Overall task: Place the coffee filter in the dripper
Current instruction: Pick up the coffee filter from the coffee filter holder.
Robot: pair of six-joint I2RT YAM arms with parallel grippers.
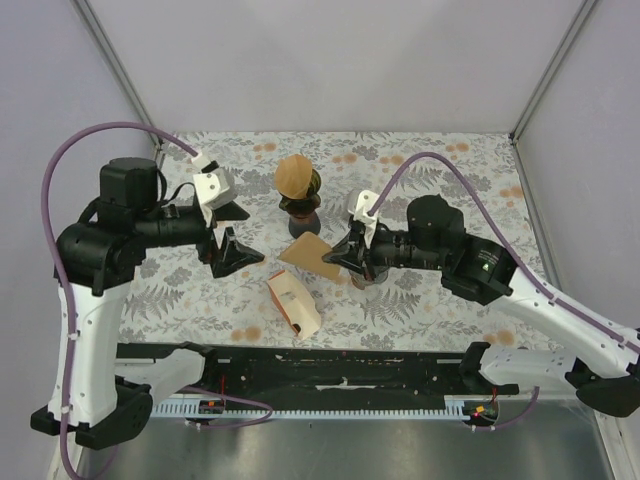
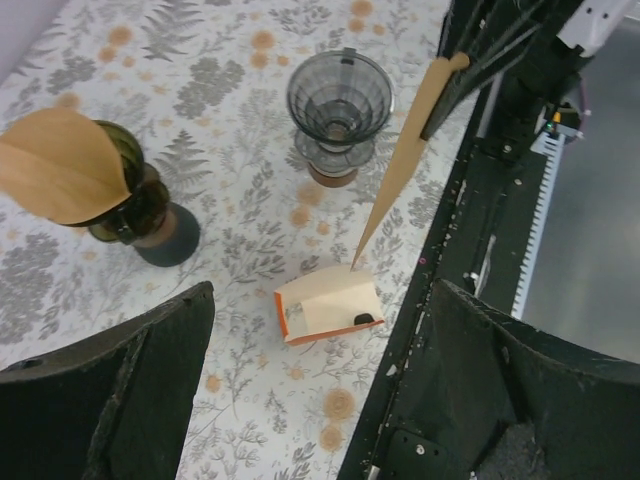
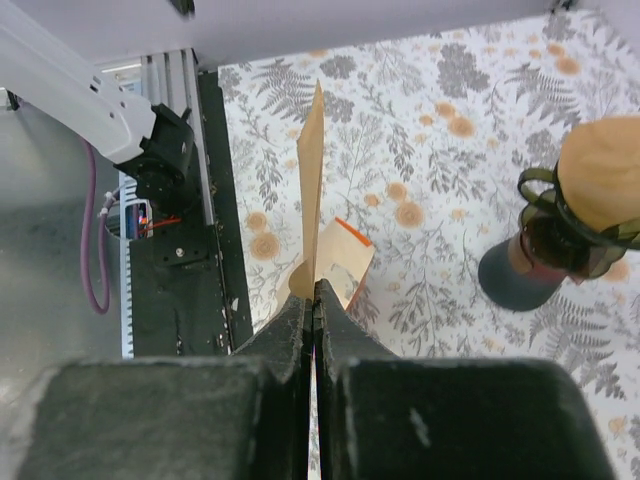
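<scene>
A flat brown coffee filter (image 3: 312, 180) hangs edge-on above the table, pinched at its rim by my shut right gripper (image 3: 314, 290). In the left wrist view the same filter (image 2: 405, 160) slants down beside an empty grey glass dripper (image 2: 340, 100) on a brown base, and its tip reaches the filter box (image 2: 328, 305). From above, the filter (image 1: 310, 255) sticks out left of the right gripper (image 1: 338, 256). My left gripper (image 1: 235, 230) stands wide open and empty to the left of it; seen from its wrist, the left gripper (image 2: 322, 290) hovers high over the box.
A second, dark green dripper (image 1: 297, 180) on a dark stand holds a brown filter; it stands behind the held filter. The open orange-edged filter box (image 1: 293, 303) lies near the front. The black rail (image 1: 340, 365) runs along the table's near edge.
</scene>
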